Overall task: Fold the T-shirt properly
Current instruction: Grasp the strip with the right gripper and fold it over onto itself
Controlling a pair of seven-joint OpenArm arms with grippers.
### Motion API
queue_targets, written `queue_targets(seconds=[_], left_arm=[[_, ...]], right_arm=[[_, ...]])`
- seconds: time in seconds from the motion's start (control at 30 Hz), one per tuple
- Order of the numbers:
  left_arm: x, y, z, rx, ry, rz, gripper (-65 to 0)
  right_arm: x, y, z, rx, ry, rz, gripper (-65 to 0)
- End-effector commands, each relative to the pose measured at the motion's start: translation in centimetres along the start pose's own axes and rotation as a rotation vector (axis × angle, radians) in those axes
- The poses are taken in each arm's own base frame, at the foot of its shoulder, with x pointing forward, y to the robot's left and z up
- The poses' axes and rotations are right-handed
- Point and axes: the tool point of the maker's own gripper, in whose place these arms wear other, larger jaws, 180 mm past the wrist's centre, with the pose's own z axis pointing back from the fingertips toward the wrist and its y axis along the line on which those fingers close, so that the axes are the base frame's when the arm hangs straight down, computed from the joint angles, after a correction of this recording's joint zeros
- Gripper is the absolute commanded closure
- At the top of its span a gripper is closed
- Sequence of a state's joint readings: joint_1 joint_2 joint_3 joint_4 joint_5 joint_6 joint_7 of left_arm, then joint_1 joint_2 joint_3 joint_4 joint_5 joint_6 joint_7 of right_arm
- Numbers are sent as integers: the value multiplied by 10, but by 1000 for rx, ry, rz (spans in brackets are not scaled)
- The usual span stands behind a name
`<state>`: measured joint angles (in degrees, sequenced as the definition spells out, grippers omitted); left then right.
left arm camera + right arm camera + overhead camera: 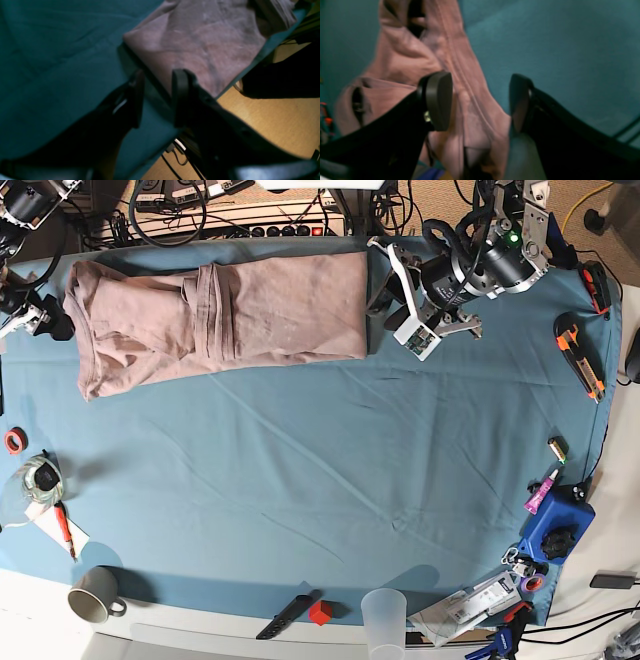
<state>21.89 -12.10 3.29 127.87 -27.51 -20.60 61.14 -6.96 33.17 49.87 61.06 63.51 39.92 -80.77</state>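
Note:
The T-shirt (250,310), dusty pink-brown and wrinkled, lies folded into a long band along the far edge of the teal table cloth (300,480). My left gripper (385,285) hovers at the band's right end. In the left wrist view it (158,83) is open, its dark fingers (181,95) straddling the T-shirt (200,42) edge without pinching it. My right gripper (48,320) is at the band's left end. The right wrist view shows it (478,100) wide open above bunched T-shirt (420,55) folds and a seam.
A grey mug (95,595), a clear cup (383,612), a black knife (285,616) and a red cube (320,612) line the near edge. An orange cutter (578,345) and a blue object (560,525) lie at right. Wooden floor (270,120) shows past the table edge.

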Motion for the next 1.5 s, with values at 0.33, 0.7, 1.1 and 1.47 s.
queue_targets(seconds=[0.33,0.7,1.1,1.47], left_arm=[[12,-3,3,-7,-51,-10,-174],[12,-3,3,-7,-52,-10,-174],[11,-3,3,-7,-50,-9,-174],[11,-3,3,-7,-47,-8,-174]], right_arm=[[5,18,-12,60,34,49,-360],[-28,41,-43,131,164,74,-357],[-4,65,-60,189,96,87,0],[102,46,-49,-79,-92,285,0]])
